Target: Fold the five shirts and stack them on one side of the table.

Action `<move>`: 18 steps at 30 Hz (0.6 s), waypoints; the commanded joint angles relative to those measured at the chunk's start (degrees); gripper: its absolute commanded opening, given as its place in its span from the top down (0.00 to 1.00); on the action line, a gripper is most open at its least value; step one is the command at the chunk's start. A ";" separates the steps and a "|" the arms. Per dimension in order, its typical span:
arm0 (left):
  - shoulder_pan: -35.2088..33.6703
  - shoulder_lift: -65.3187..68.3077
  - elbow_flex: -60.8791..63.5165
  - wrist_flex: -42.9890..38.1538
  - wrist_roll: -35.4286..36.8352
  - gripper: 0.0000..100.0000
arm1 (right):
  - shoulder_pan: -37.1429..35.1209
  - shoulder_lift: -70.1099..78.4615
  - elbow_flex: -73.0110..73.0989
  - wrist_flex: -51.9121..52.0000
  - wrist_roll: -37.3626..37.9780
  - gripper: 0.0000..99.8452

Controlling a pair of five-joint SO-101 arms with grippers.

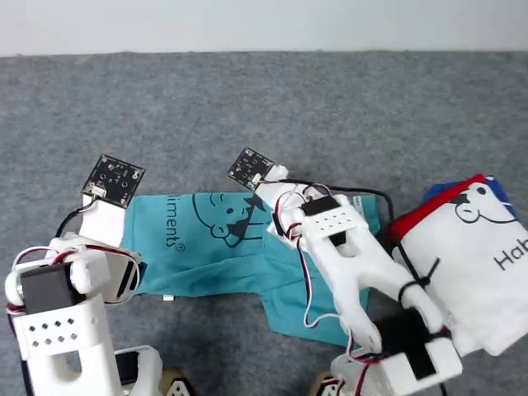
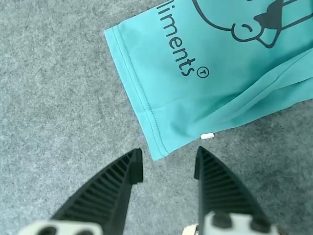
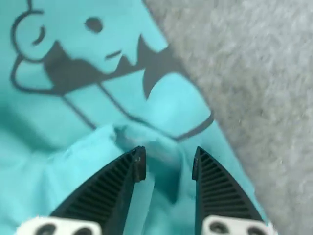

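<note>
Left hand (image 2: 168, 157): jaws well apart, nothing between them, well above bare worktop (image 2: 54, 98), just short of the teal shirt (image 2: 210, 93). Nearest cloth is the hem corner (image 2: 157, 152), just ahead of the gap and nearer one finger. It reads as lined up to take that corner, since the stitched edge gives a firm double layer to pinch.

Right hand (image 3: 166, 161): also open, holding nothing that I can confirm. Its tips sit over the middle of the teal shirt, by the cartoon print (image 3: 98, 68), with a raised ridge (image 3: 129, 134) of cloth at the gap. Cannot tell whether the tips touch the fabric. The ridge is probably the target, as bunched cloth is easier to nip than flat.

Teal shirt lies print-up near the middle of the worktop, between the two arms in the high view. It is part-folded: one flap is laid across the near half, and a skewed piece trails toward the right arm's base. Not yet a neat packet, so I judge this mid-fold.

Beyond, at the right side: stack (image 1: 462, 280), white shirt (image 1: 478, 247) on top, a red edge (image 1: 433, 205) and a blue edge (image 1: 440, 190) peeking out beneath at the far end. It sits near the teal shirt. Finished pieces are likely kept there to leave the middle free for folding. The count underneath is not checkable.
</note>
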 commanded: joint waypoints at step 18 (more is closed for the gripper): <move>0.18 -0.62 -0.22 -0.53 -0.70 0.82 | -11.74 -12.62 0.26 14.02 -0.53 0.83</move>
